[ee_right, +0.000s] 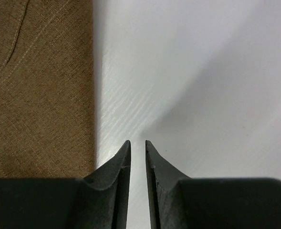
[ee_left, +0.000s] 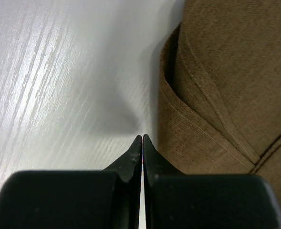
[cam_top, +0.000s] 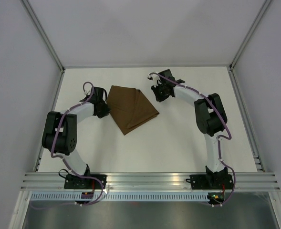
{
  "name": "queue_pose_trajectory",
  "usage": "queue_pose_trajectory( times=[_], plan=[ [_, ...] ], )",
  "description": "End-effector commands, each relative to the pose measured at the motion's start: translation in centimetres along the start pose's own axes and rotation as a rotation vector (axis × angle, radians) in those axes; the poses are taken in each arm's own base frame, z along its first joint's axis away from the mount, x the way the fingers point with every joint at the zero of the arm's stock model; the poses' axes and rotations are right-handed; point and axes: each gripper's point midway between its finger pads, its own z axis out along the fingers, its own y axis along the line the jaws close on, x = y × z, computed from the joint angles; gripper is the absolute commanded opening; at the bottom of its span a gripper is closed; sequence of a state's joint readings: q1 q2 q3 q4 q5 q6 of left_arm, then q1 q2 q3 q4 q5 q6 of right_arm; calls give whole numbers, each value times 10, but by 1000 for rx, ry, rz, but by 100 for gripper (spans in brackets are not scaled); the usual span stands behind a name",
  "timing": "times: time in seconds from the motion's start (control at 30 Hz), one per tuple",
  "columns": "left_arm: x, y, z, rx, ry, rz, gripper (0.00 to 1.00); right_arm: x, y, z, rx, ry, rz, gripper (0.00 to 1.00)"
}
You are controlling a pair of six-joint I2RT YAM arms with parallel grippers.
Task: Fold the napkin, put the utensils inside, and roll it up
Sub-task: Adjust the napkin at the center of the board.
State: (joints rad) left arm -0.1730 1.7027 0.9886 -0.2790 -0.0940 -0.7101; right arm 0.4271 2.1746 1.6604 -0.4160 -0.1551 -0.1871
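Presently the folded napkin (cam_top: 130, 109) lies on the desk (cam_top: 178, 148) between both arms, its edge at 2 o'clock just beside the nearer left claw (ee_left: 142, 140), pinched shut on nothing, and at 10 o'clock from the right claw (ee_right: 138, 145), narrowly parted and empty.

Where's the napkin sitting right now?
In the top view the folded napkin lies flat on the far half of the table, between the left gripper and the right gripper.
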Motion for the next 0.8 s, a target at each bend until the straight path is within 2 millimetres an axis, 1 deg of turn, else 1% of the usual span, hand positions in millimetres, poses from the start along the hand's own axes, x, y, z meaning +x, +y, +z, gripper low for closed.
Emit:
queue_pose_trajectory(
  times=[0.0, 0.03, 0.07, 0.1, 0.17, 0.2, 0.23, 0.27, 0.3, 0.33, 0.4, 0.43, 0.47, 0.5, 0.53, 0.57, 0.63, 0.67, 0.7, 0.73, 0.77],
  plan=[
    [-24, -9, 9, -2, -65, -44, 2, -8, -10, -4, 51, -15, 11, 24],
    [-23, -9, 12, -9, -61, -41, 2, 0, -9, -3, 46, 3, 13, 23],
    [-23, -8, 16, -16, -56, -34, 2, 1, -7, -5, 39, 0, 10, 22],
    [-23, -7, 19, -23, -53, -32, 2, 9, -4, -3, 30, 16, 10, 22],
    [-26, -11, 22, -17, -51, -23, 2, 13, -1, -5, 24, 21, 3, 22],
    [-22, -9, 28, -25, -34, -21, 2, 17, 1, -5, 18, 28, 1, 22],
    [-22, -10, 29, -26, -28, -16, 2, 25, 4, -3, 13, 44, -3, 21],
    [-24, -13, 31, -19, -28, -12, 2, 28, 5, -4, 11, 50, -5, 20],
    [-21, -12, 36, -25, -15, -10, 2, 31, 5, -4, 10, 58, -12, 20],
    [-21, -13, 37, -24, -11, -4, 2, 38, 9, -3, 1, 73, -16, 20],
    [-22, -17, 40, -19, -3, 8, 2, 39, 13, -7, -8, 73, -25, 19],
    [-20, -15, 45, -24, 9, 17, 2, 45, 16, -7, -17, 83, -29, 19],
    [-25, -20, 46, -14, 4, 21, 2, 44, 18, -11, -21, 75, -33, 19],
    [-21, -21, 48, -13, 23, 29, 2, 44, 22, -13, -28, 76, -35, 19],
    [-18, -21, 52, -16, 38, 42, 2, 49, 25, -15, -37, 85, -40, 18],
    [-22, -26, 54, -8, 37, 48, 2, 47, 29, -20, -45, 77, -43, 18],
    [-19, -27, 57, -16, 52, 74, 2, 51, 36, -25, -58, 83, -55, 18],
    [-23, -33, 57, -9, 46, 81, 2, 48, 39, -30, -64, 72, -59, 18],
    [-23, -33, 58, -9, 51, 89, 2, 48, 44, -33, -72, 71, -66, 18],
    [-22, -36, 58, -7, 56, 109, 2, 54, 47, -35, -80, 87, -69, 18],
    [-26, -40, 60, -3, 52, 118, 2, 52, 49, -39, -84, 81, -71, 18]
  ],
)
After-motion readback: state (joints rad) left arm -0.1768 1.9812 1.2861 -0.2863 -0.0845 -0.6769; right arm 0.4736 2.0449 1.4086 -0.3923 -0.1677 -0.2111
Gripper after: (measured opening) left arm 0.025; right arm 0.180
